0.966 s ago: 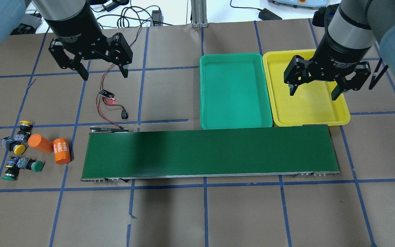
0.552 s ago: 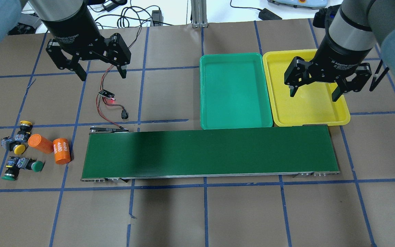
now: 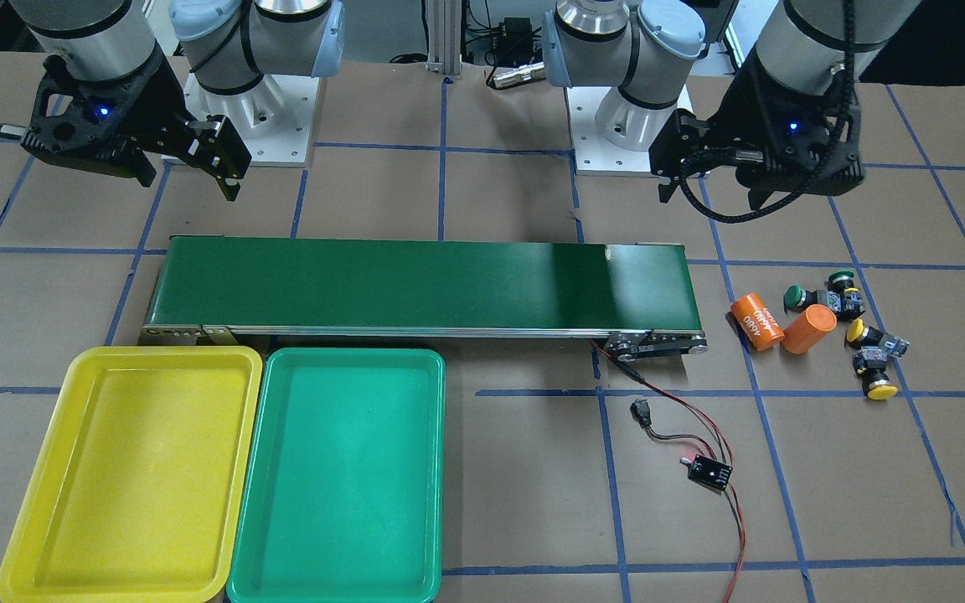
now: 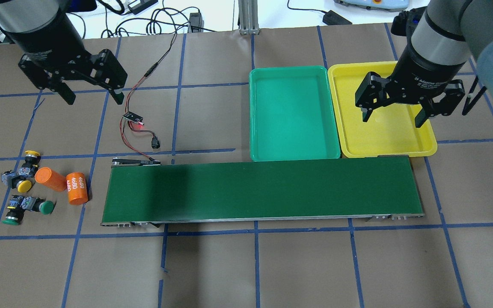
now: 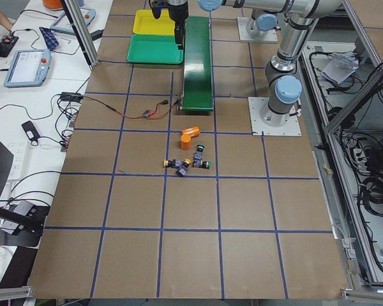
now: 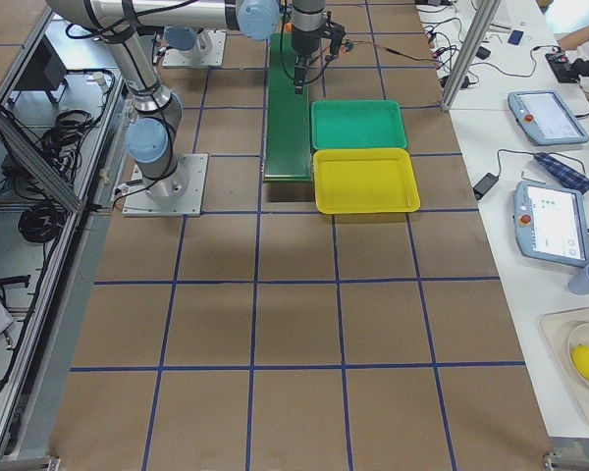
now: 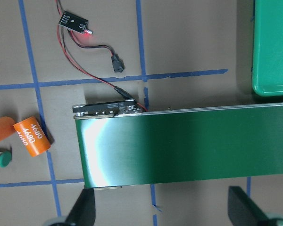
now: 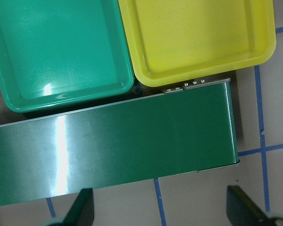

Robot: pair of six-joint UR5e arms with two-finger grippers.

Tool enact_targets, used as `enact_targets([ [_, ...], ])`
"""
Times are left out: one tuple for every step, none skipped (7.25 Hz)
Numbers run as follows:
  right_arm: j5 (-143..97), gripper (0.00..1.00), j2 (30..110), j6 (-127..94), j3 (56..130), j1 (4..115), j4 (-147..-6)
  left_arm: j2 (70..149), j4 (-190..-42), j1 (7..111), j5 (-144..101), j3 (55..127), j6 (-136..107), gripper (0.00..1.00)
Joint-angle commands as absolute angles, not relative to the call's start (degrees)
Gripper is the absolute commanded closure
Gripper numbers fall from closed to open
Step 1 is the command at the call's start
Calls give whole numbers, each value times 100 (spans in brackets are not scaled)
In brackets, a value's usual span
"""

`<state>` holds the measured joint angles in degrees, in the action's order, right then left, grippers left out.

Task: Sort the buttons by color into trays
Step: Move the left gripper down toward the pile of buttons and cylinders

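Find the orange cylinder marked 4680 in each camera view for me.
Front-facing: the orange cylinder marked 4680 is right of middle, just past the belt's right end.
Overhead: lower left, just past the belt's left end.
Exterior left: centre, just above the plain orange cylinder.
Exterior right: cannot be made out.
Left wrist: left edge.
Right wrist: not in it.
Shared landmark: the green belt; it lies just off one short end.

There are two yellow buttons (image 4: 25,185), two green buttons (image 4: 47,207), two orange cylinders (image 4: 49,179), one yellow tray (image 4: 383,139), one green tray (image 4: 293,115) and one belt (image 4: 263,190).
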<state>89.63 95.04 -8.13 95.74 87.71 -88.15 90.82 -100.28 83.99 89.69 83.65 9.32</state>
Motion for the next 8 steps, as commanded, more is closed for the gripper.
enact_targets([
  [8965, 0, 9519, -809, 9589, 8771, -8815, 8860, -10055, 7397, 8956, 8717, 1963, 0],
  [8965, 0, 9519, -791, 9589, 8771, -8815, 8877, -9968, 6809, 8947, 8971, 2412, 0],
  [8965, 0, 9519, -808, 9598, 8771, -8807, 8912, -9775, 6316, 8939, 9191, 2974, 0],
  [8965, 0, 9519, -826, 9580, 8771, -8850, 9077, -9634, 5963, 8886, 9367, 3345, 0],
  [8965, 0, 9519, -826, 9589, 8771, -8851, 9166, -9102, 5741, 8886, 9674, 3836, 0],
  [8965, 0, 9519, -826, 9589, 8771, -8842, 9289, -8340, 5626, 8912, 10207, 4389, 0],
  [8965, 0, 9519, -800, 9589, 8771, -8833, 9368, -7192, 5599, 8930, 10857, 4542, 0],
  [8956, 0, 9519, -791, 9589, 8771, -8833, 9543, -6746, 5529, 8895, 11107, 4518, 0],
])
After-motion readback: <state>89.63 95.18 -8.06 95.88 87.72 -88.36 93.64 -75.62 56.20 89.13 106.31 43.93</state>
